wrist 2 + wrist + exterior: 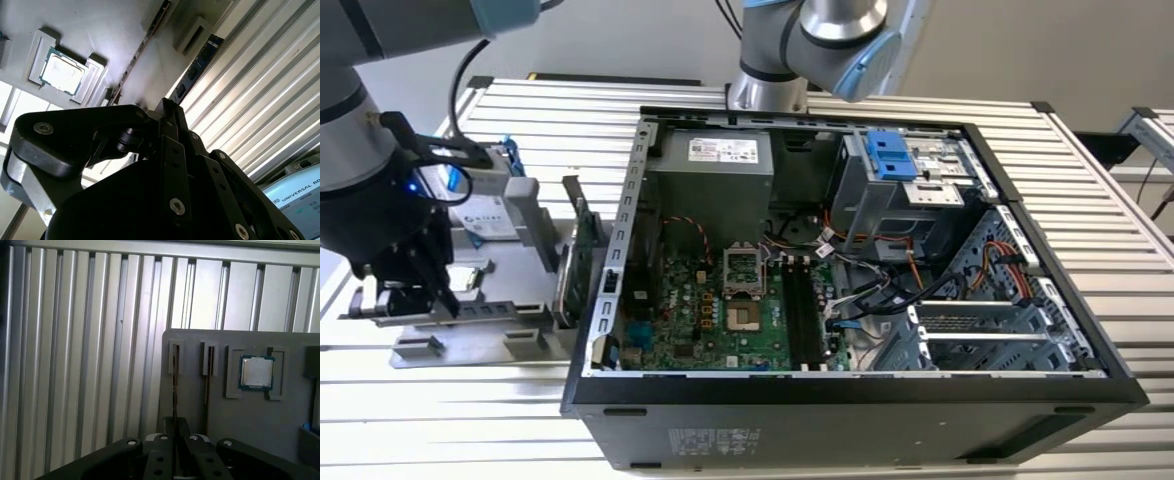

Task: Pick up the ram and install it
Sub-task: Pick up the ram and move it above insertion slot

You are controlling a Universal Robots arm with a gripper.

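While the exterior view's left shows the hand [416, 298] low over the grey parts tray [500, 272] beside the open computer case [854, 405], both wrist views show it pinched shut on the ram [174, 372], which is held edgewise above its tray slot near the slatted desk [75, 365].

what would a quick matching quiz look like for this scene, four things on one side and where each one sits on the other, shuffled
Things
1. processor chip
2. ram
3. computer case
4. end effector

Places
A. open, on the slatted table
B. over the gray tray, at the exterior view's left
C. flat in a square recess of the tray
D. on edge in the gripper's closed fingers

Pairs: 1-C, 2-D, 3-A, 4-B
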